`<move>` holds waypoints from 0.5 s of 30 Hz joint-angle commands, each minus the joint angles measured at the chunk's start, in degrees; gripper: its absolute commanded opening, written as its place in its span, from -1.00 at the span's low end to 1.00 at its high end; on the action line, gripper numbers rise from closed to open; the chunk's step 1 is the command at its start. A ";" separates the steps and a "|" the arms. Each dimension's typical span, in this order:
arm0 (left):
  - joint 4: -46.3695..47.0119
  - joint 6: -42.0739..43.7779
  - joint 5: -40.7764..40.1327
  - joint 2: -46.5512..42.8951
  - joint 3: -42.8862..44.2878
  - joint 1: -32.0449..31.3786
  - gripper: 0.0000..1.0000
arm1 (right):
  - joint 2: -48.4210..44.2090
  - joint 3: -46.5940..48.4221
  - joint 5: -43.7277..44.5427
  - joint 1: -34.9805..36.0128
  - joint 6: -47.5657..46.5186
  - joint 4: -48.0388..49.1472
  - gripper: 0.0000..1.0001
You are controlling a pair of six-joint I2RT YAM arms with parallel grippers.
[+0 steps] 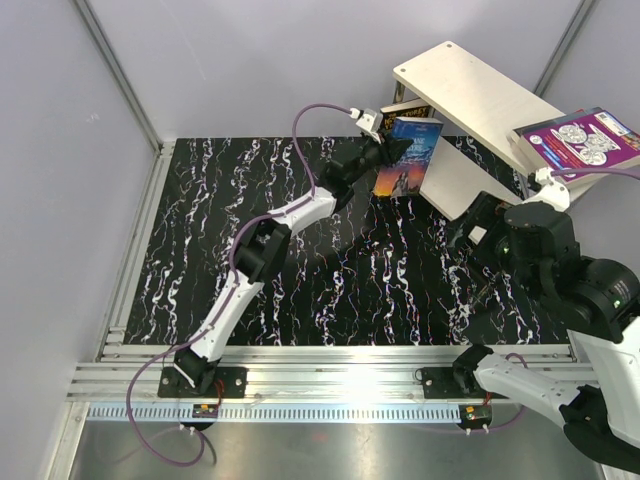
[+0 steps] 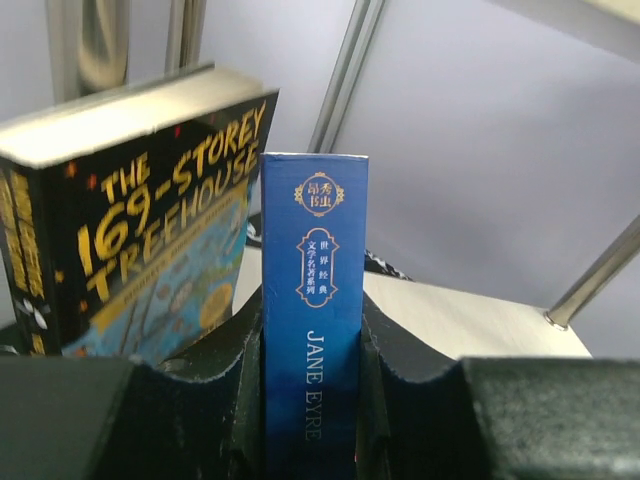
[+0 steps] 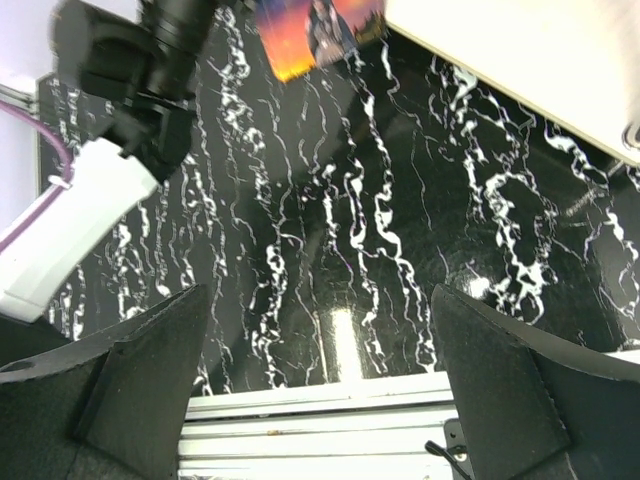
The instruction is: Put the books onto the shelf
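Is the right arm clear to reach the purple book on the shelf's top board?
Probably yes. The right gripper is open and empty, the purple book lies uncovered on the shelf beside that arm, and the left gripper, holding Jane Eyre, is at the other end.

From above, I see the two-tier rack of pale cream boards on silver metal posts (image 1: 470, 85) at the far right corner of the black white-veined table mat (image 1: 300, 260). A purple paperback with white circles (image 1: 585, 138) lies flat on the right end of the top board. A black-and-yellow "Treehouse" paperback (image 2: 130, 230) stands on the lower board, under the top one. Just right of it, the blue "Jane Eyre" paperback (image 2: 315, 300) is upright between the fingers of the left gripper (image 1: 385, 150), at the rack's left end. The right gripper (image 3: 320, 400) hangs over the mat before the rack, well apart from the books.
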 commanded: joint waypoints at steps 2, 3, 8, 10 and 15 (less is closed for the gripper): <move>20.42 1.98 -2.95 -4.46 4.75 -0.65 -1.00 | -0.70 -2.50 1.30 0.23 2.30 2.38 0.99; 21.56 1.72 -3.04 -5.43 3.16 -0.56 -1.00 | -0.87 -3.55 1.21 0.14 2.38 2.56 1.00; 28.68 1.71 -4.44 -6.59 0.50 -0.74 -1.00 | -1.93 -6.63 0.60 0.32 2.47 5.19 1.00; 32.98 3.29 -4.97 -4.75 1.29 -1.09 -1.00 | -2.72 -8.82 0.34 0.23 2.47 6.16 1.00; 39.21 6.72 -7.60 -0.18 4.98 -1.79 -1.00 | -3.60 -14.27 -2.30 0.23 2.65 9.15 0.99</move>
